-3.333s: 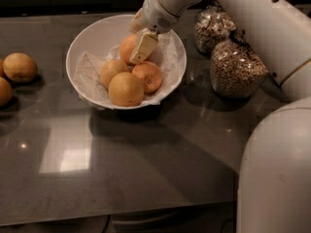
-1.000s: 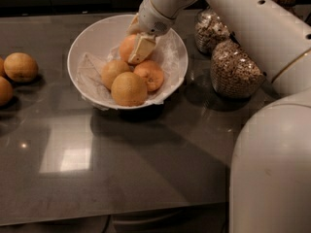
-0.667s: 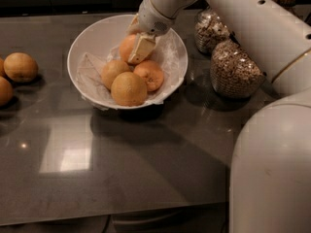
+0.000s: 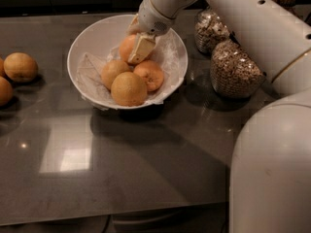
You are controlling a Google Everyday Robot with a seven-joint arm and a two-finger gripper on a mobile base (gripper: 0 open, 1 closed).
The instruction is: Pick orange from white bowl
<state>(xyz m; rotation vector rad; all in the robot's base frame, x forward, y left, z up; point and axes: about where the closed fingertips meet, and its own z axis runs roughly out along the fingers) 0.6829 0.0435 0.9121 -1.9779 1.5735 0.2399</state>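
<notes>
The white bowl [image 4: 77, 50] stands on the dark table at the back centre, lined with crinkled white paper. It holds several fruits. The deep-orange orange [image 4: 127, 46] lies at the back of the bowl. My gripper [image 4: 140, 48] reaches down into the bowl from the upper right and rests right against this orange, covering its right side. In front of it lie two paler round fruits [image 4: 129, 89] and a rounder deep-orange fruit with a dimple [image 4: 150, 75].
Two glass jars of cereal [image 4: 235, 71] stand right of the bowl, under my white arm [image 4: 252, 21]. Three more round fruits [image 4: 19, 67] lie at the table's left edge. My white body [image 4: 272, 174] fills the lower right. The table's front edge runs along the bottom.
The gripper stays at the same orange in the bowl. The fruits and bowl have not moved; only my arm has shifted very slightly.
</notes>
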